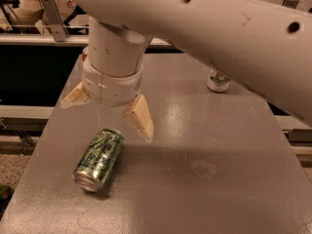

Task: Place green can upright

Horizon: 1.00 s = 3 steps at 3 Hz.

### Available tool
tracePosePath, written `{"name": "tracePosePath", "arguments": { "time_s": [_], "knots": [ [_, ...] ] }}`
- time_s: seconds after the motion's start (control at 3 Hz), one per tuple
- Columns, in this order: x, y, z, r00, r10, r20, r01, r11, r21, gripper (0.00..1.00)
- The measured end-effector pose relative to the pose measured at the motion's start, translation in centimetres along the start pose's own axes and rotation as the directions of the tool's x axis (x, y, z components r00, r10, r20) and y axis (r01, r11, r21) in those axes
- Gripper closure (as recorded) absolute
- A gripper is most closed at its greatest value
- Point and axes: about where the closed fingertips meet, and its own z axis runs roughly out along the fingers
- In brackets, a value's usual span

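Observation:
The green can (99, 158) lies on its side on the grey table (195, 179), left of centre, its silver end facing the front left. My gripper (108, 112) hangs just above and behind the can, fingers spread wide. One cream finger (140, 117) points down to the right of the can's far end, the other finger (75, 96) sticks out to the left. The gripper holds nothing.
A white can with a green logo (219, 80) stands upright at the back right, partly hidden by my arm (219, 28). The red can is hidden behind the arm. The table's left edge (44, 140) runs close to the green can. A metal rail runs behind the table.

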Motion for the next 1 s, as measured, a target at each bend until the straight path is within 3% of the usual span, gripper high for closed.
{"name": "tracePosePath", "arguments": {
  "time_s": [0.33, 1.0],
  "knots": [
    [-1.1, -0.5, 1.9, 0.992, -0.123, -0.019, 0.121, 0.9907, -0.062, 0.00],
    [-1.7, -0.1, 5.2, 0.976, -0.210, -0.053, 0.196, 0.9609, -0.195, 0.00]
  ]
}}
